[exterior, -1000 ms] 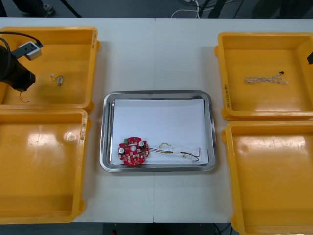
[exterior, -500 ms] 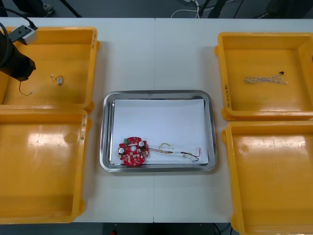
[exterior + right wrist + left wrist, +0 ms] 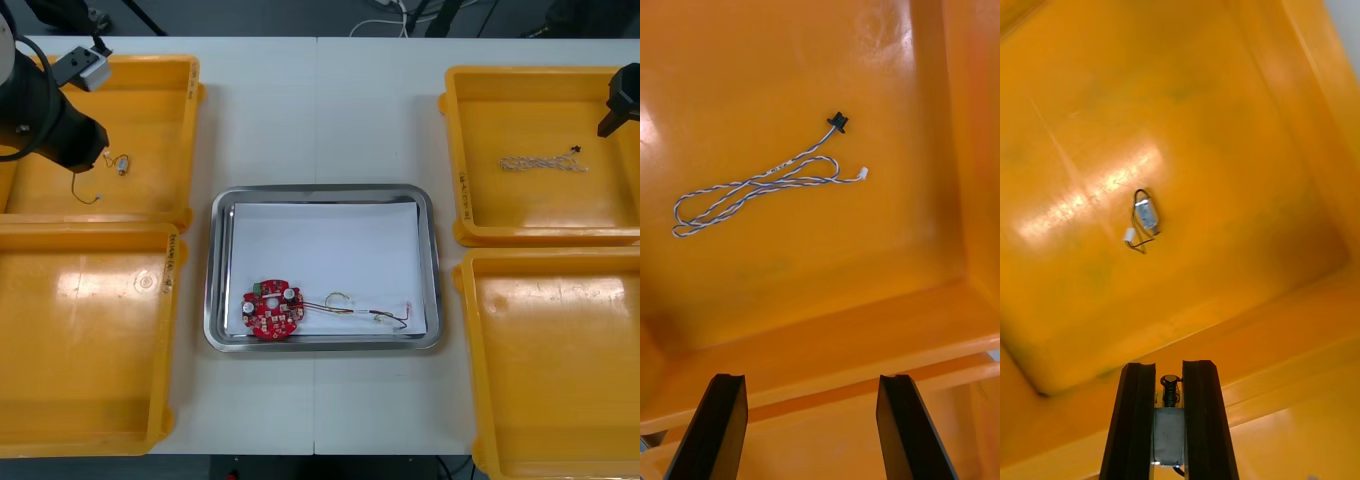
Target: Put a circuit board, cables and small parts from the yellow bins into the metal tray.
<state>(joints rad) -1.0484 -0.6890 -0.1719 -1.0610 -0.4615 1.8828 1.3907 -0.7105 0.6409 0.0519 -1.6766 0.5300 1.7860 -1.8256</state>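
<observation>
Front view: circuit board [image 3: 271, 309], cable [image 3: 365, 313] in metal tray [image 3: 320, 191]; left gripper [image 3: 1169, 371] clamps small metal part [image 3: 1169, 435] (tray at four o'clock); right gripper [image 3: 811, 384] spread, empty.

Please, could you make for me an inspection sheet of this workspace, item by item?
Surface: light table; metal tray in the middle, two yellow bins at each side.
Job's things: red circuit board and thin cable lie in the tray; loose small metal part lies in the far left bin.
Clutter: nothing seen.
End effectors: left end effector above the far left bin, shut on the held small metal part; right end effector open, above the far right bin.
Cables: twisted blue and white cable lies in the far right bin, not gripped.
Surroundings: dark floor beyond the table's far edge.
</observation>
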